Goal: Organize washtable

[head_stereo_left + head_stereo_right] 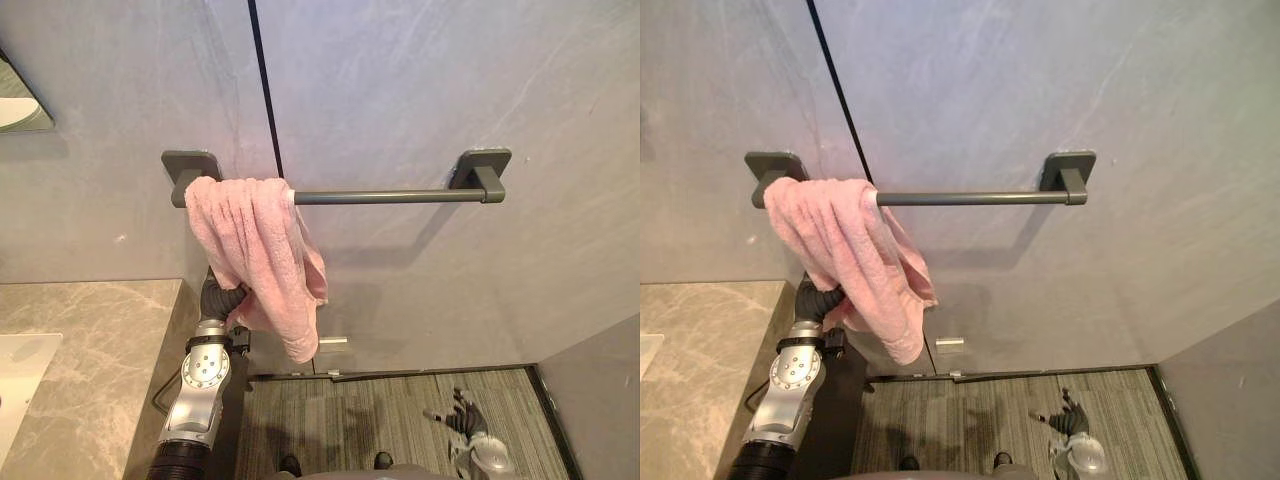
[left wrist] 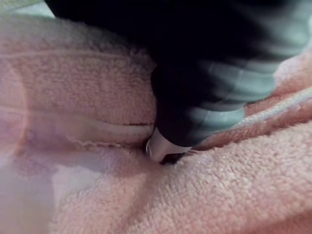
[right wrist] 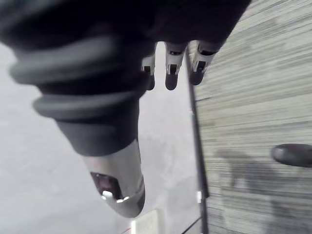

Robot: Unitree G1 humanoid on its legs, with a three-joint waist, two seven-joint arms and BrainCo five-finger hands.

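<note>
Pink towel [image 1: 255,245] hangs bunched over the left end of the wall rail [image 1: 400,196]. Left hand [image 1: 222,298] reaches up behind it; its wrist view shows cloth pressed against it, grip unreadable. Right hand [image 1: 465,418] hangs low right over the striped floor [image 1: 350,420], fingers loosely straight, empty.

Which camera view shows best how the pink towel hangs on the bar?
The left eye view: the pink towel hangs bunched over the left end of the bar, whole from top to bottom. The right eye view shows nearly the same. The left wrist view shows its folds from very close.
</note>
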